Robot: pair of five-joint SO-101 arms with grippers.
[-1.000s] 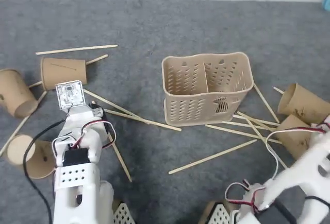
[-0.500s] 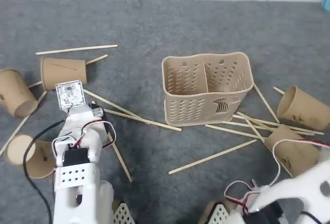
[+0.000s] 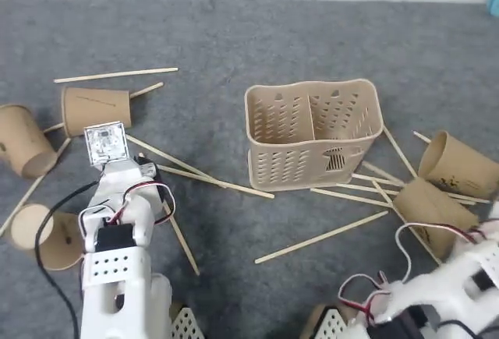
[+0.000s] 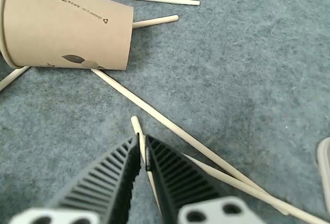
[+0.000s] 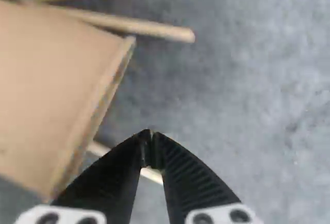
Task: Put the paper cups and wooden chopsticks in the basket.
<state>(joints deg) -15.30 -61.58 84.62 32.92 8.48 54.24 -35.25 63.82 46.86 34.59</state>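
Basket [image 3: 312,132] of beige plastic stands upright in the middle of the grey carpet [image 3: 234,35]. Its two compartments both look empty, so the task seems barely begun. Three paper cups [image 3: 97,109] lie on their sides well to the left of the basket, and two more cups [image 3: 460,165] lie near its right. Wooden chopsticks [image 3: 321,237] are scattered flat on both sides of the basket and in front of it.

Left of the basket, the left gripper [image 4: 142,140] has its jaws shut empty above one chopstick [image 4: 135,123] just short of the tip. The stick appears to rest on the carpet. Gripping it near an end would probably let it be tipped upright and dropped into a compartment.

Right of the basket and nearer the arms, the right gripper [image 5: 148,137] has its jaws pressed together with nothing between them. Its tips sit just beside the rim of a fallen cup [image 5: 51,95]. Closed like this it cannot take that cup. It would likely need to open and pinch the cup's wall at the rim.
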